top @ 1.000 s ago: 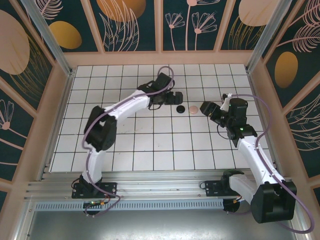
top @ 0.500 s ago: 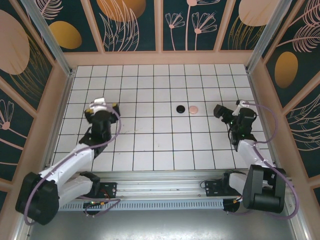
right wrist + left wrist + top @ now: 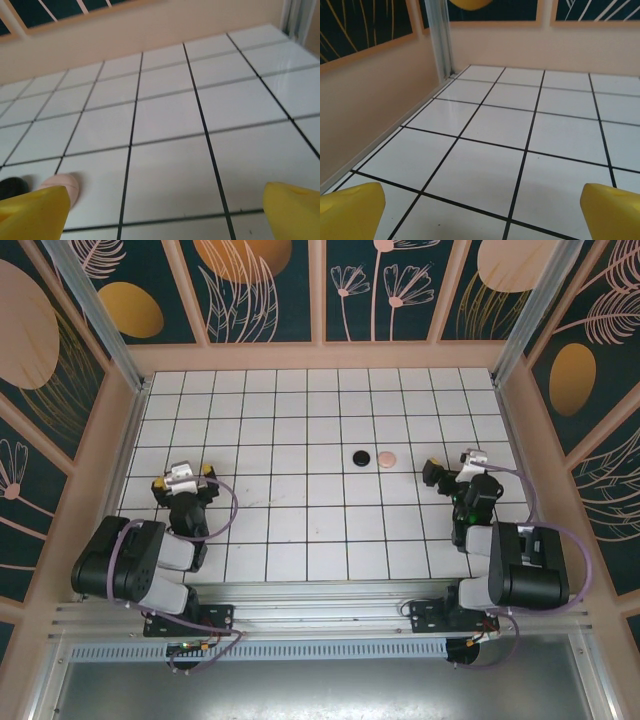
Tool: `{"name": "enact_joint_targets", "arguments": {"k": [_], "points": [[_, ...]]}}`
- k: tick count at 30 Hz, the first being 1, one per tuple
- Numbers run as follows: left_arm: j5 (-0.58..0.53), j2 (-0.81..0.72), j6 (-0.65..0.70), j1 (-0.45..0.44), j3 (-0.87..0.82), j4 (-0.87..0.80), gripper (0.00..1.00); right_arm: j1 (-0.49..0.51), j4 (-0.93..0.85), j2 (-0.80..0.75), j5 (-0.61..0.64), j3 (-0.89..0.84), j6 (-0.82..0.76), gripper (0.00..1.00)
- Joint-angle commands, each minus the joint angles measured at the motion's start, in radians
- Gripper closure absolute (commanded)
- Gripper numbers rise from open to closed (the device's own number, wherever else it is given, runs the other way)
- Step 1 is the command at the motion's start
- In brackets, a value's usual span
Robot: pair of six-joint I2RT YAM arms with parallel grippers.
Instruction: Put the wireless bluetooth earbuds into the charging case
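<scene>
You can pass freely over the tiled table [image 3: 300,530]; the black disc [image 3: 361,456] and pink disc [image 3: 386,457], a small gap apart, sit mid-table.

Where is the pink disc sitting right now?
In the top view, the pink disc lies right of the table's centre, just right of the black disc and left of the right pincer.

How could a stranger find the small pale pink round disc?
Look at the white tiled table with black grid lines, slightly right of its middle. Two small round discs lie there side by side; it is the pale pink disc, right of the black disc.
</scene>
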Motion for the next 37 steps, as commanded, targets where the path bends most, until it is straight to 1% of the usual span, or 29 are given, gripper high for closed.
{"name": "enact_joint_targets", "arguments": {"k": [1,2,3,4,5,6,7,28,31,37], "points": [[0.036,0.038,-0.009,0.021,0.052,0.105,0.01,0.050,0.284,0.125,0.065,-0.037,-0.046,0.01],[0.073,0.003,-0.045,0.050,0.129,-0.090,0.01,0.073,0.324,0.165,0.098,-0.020,-0.062,0.01],[0.159,0.016,-0.078,0.107,0.116,-0.042,0.01,0.085,0.193,0.132,0.126,0.016,-0.066,0.01],[0.162,0.013,-0.083,0.113,0.105,-0.032,0.01,0.083,0.213,0.144,0.130,0.014,-0.059,0.01],[0.161,0.006,-0.083,0.113,0.115,-0.056,0.01,0.077,0.228,0.149,0.132,0.013,-0.054,0.01],[0.161,0.012,-0.081,0.113,0.110,-0.036,0.01,0.074,0.176,0.140,0.134,0.030,-0.047,0.01],[0.162,0.008,-0.081,0.113,0.111,-0.050,0.01,0.071,0.196,0.144,0.128,0.025,-0.044,0.01],[0.165,0.007,-0.075,0.113,0.111,-0.046,0.01,0.066,0.189,0.142,0.123,0.026,-0.042,0.01],[0.179,0.012,-0.070,0.112,0.126,-0.068,0.01,0.065,0.190,0.142,0.123,0.026,-0.041,0.01],[0.194,0.008,-0.063,0.112,0.120,-0.060,0.01,0.066,0.190,0.142,0.122,0.026,-0.042,0.01]]}}
